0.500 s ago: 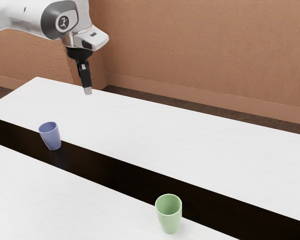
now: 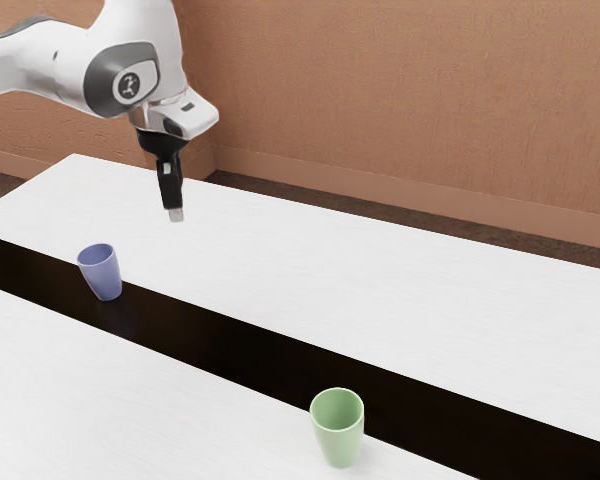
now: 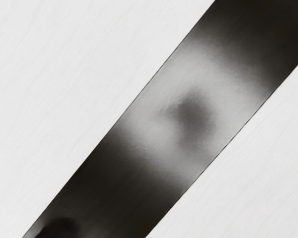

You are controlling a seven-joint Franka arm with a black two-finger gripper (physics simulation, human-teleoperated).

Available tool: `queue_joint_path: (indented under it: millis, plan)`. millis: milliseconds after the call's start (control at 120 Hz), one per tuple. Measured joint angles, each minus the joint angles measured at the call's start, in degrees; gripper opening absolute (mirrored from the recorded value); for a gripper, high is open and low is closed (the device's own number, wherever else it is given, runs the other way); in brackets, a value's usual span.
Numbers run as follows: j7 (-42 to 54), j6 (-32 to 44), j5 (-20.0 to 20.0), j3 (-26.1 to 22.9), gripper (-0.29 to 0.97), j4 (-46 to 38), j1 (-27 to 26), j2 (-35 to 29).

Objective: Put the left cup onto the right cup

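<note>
Pincer (image 2: 176,212) aloft, blue cup (image 2: 100,271) well apart & lower

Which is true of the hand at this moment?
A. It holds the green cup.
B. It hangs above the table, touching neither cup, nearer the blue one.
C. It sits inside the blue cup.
B: the hand hangs over the white table, apart from the blue cup and farther still from the green cup.

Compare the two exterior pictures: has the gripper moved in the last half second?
Yes. The gripper has come down toward the white table, ending nearer the level of the blue cup, which has stayed put.
</note>
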Motion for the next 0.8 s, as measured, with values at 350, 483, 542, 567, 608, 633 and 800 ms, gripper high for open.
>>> queue_joint_path:
  millis: [350,483,542,567,608,633,800]
  plan:
    - [1.55,3.84,1.65,0.01,0.68,-2.86,1.28,0.56]
    - [2.21,4.29,1.71,0.01,0.68,-3.31,2.90,1.01]
    - [2.43,4.46,1.62,0.01,0.68,-3.81,4.11,1.17]
    - [2.52,4.60,1.53,0.01,0.68,-4.00,4.74,1.26]
    - [2.65,4.84,1.41,0.01,0.68,-4.41,5.92,1.44]
    - [2.72,4.97,1.35,0.01,0.68,-4.56,6.69,1.55]
    - [3.19,5.53,1.06,-0.03,0.68,-5.75,11.97,2.10]
